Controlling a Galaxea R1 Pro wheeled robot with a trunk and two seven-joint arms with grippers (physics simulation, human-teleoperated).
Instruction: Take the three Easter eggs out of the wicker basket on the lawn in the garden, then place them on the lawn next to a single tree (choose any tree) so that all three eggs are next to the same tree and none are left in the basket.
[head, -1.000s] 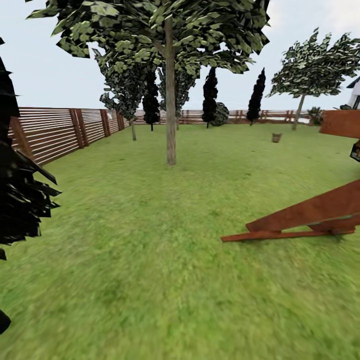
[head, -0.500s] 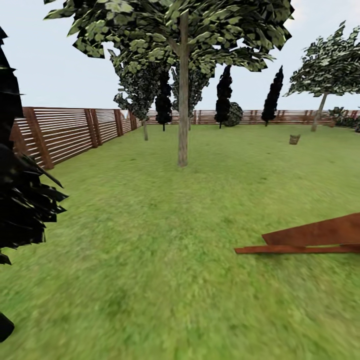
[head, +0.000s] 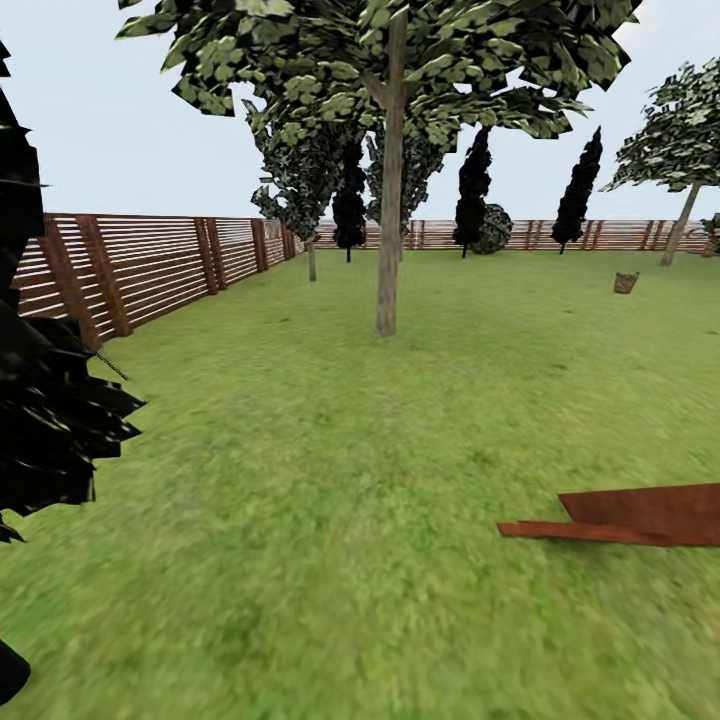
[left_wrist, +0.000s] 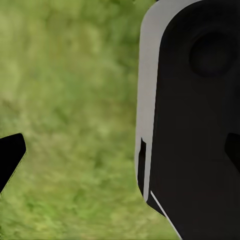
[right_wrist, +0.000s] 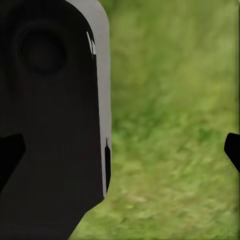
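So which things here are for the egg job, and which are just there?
For the job: lawn, tree, tiny far-off basket (probably).
Just there: fence, black trees, brown board.

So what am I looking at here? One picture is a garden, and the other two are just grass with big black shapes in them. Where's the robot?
These are simulator pictures from a wheeled robot with two arms. The garden picture comes from the camera on its head: it looks across the lawn toward a tall tree, with a slatted wooden fence on the left. The small brown thing far off on the right may be the basket, but it is too small to be sure. A rusty-brown slanted object lies on the grass nearby.

The other two come from cameras on the wrists. The black shapes are parts of the left pincer and the right pincer, seen close up over grass. Nothing is visibly held, and both pincers are open.
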